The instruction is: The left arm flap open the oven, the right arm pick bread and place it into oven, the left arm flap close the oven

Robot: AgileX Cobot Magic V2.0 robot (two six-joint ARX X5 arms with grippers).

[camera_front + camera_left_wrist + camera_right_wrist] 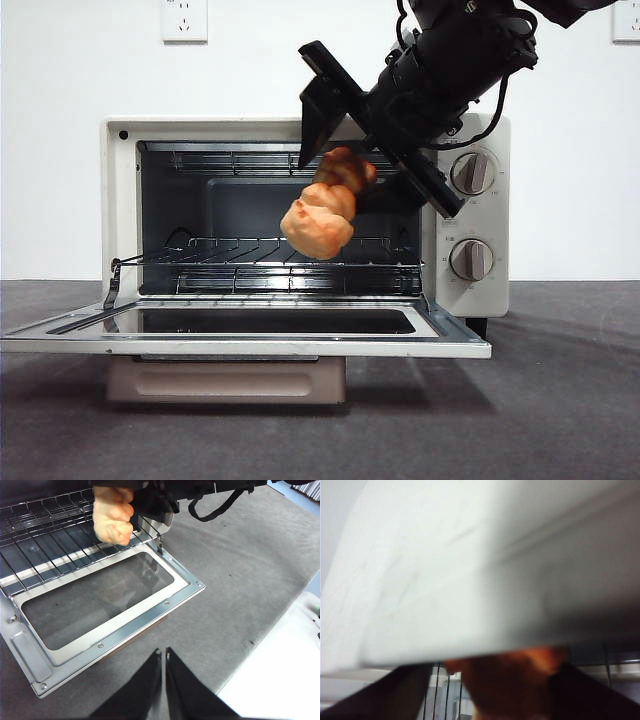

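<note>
The cream-white oven (470, 130) stands with its glass door (250, 325) flapped down flat. My right gripper (345, 180) comes in from the upper right and is opening around the golden-orange bread (322, 215), letting it go in the oven's mouth above the wire rack (270, 262). The right wrist view shows the bread (512, 680) between the dark jaws, under the blurred white oven top (470, 570). My left gripper (163, 652) is shut and empty, back from the oven over the grey table, looking at the open door (105, 605), the rack (45, 540) and the bread (112, 515).
Two round knobs (472, 172) sit on the oven's right panel. The open door sticks out toward the front over the dark grey table (560, 400). A white surface (280, 675) lies by the table's edge in the left wrist view.
</note>
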